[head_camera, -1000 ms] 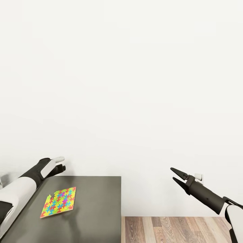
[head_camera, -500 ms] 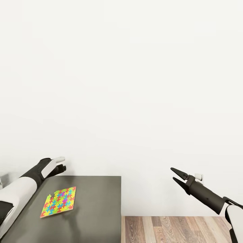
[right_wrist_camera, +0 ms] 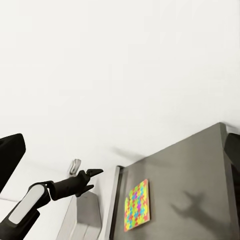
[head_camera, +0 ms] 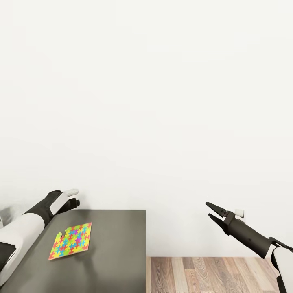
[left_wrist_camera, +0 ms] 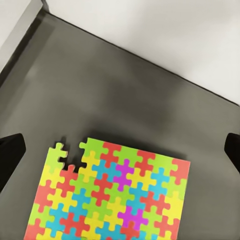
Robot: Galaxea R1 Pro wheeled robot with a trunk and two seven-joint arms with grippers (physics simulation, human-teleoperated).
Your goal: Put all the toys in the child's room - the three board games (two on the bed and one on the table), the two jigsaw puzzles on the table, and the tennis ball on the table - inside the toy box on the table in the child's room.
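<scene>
Left gripper (head_camera: 75, 197), fingers spread, hovers above the jigsaw puzzle (head_camera: 70, 241) lying flat on the table (head_camera: 118, 252), positioned for pickup; right gripper (head_camera: 212, 212), fingers parted, waits aside.

Thin square jigsaw puzzle sheet (head_camera: 71, 241): interlocking red, yellow, green, blue and purple pieces. It lies on the dark grey matte section of the table (head_camera: 118, 252). Behind the table: plain white wall (head_camera: 162, 101). Beside the table: light brown wood-grain plank floor (head_camera: 203, 274).
</scene>
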